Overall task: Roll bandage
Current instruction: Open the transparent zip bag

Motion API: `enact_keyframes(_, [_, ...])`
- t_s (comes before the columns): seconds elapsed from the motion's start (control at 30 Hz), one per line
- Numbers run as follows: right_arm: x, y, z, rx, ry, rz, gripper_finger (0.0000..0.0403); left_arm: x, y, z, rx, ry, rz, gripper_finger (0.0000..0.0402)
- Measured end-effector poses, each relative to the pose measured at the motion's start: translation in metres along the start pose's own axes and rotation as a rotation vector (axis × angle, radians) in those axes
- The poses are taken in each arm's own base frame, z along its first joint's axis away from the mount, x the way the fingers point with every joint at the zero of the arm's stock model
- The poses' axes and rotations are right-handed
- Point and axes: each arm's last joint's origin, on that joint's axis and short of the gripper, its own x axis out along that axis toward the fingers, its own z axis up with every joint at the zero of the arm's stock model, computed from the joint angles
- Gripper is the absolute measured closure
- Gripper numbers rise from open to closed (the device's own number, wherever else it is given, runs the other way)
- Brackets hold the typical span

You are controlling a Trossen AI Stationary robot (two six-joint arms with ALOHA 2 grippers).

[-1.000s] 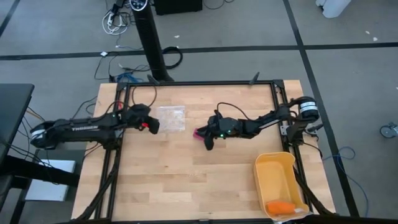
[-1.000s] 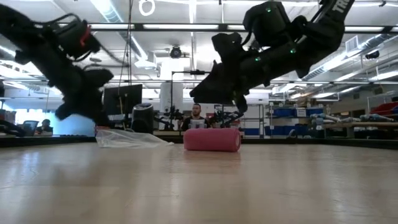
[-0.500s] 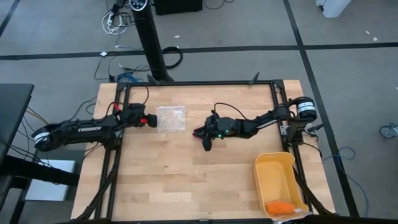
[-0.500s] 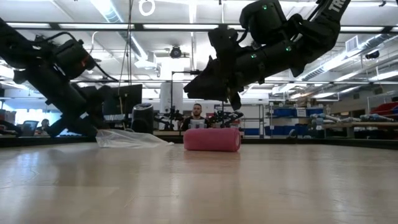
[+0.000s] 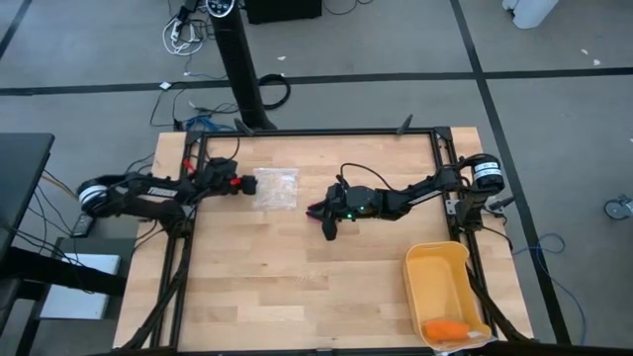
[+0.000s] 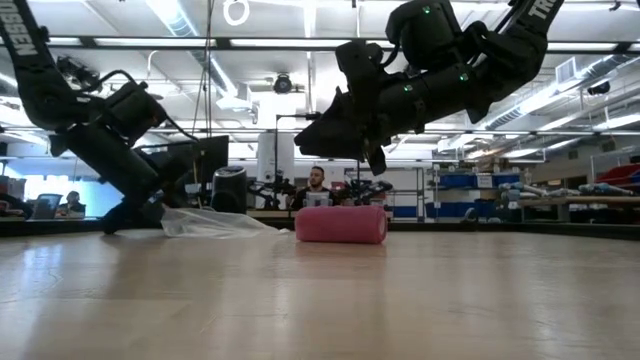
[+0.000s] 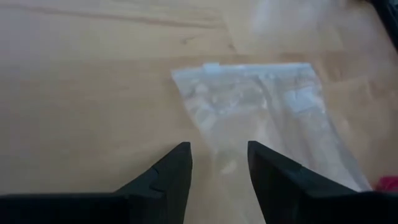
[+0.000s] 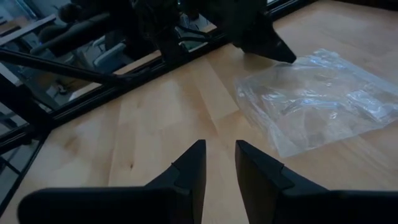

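The bandage (image 6: 340, 224) is a small pink roll lying on its side on the table, near the middle; only a pink edge of it shows in the high view (image 5: 316, 210). My right gripper (image 6: 372, 158) hangs just above it, clear of it, with a narrow gap between its fingers (image 8: 219, 155). My left gripper (image 5: 237, 185) is open and low over the table, at the left edge of the clear plastic bag (image 5: 274, 188). It does not seem to touch the bag (image 7: 261, 112).
A yellow bin (image 5: 440, 287) stands at the table's near right with a small orange object (image 5: 445, 328) in it. The clear bag lies flat left of the roll (image 6: 215, 222). Bare wood lies toward the near edge. A person sits in the room beyond (image 6: 317, 190).
My left gripper has shifted a little toward the far edge and tipped lower toward the table beside the bag. The roll and the bag have stayed in place.
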Motion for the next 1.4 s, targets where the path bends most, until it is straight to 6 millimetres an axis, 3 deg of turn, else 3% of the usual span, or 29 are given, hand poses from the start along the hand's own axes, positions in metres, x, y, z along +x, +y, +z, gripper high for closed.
enact_keyframes(0.43, [0.000, 0.000, 0.001, -0.010, -0.011, 0.005, 0.0321, 0.012, -0.003, 0.003, 0.100, 0.013, -0.066, 0.0246])
enact_keyframes(0.53, [0.000, 0.000, 0.001, -0.012, -0.011, 0.005, 0.0321, 0.012, -0.004, 0.002, 0.175, 0.016, -0.077, 0.0276])
enact_keyframes(0.77, [0.000, 0.001, 0.001, -0.011, -0.013, 0.005, 0.0321, 0.012, -0.010, 0.004, 0.322, -0.043, -0.111, 0.0391])
enact_keyframes(1.13, [-0.006, 0.002, 0.006, -0.101, 0.008, -0.004, 0.0316, 0.006, -0.038, 0.010, 0.535, -0.244, -0.307, 0.0399])
enact_keyframes(1.4, [-0.038, 0.003, 0.039, -0.190, 0.030, -0.106, 0.0283, -0.009, -0.073, 0.002, 0.781, -0.428, -0.513, 0.0400])
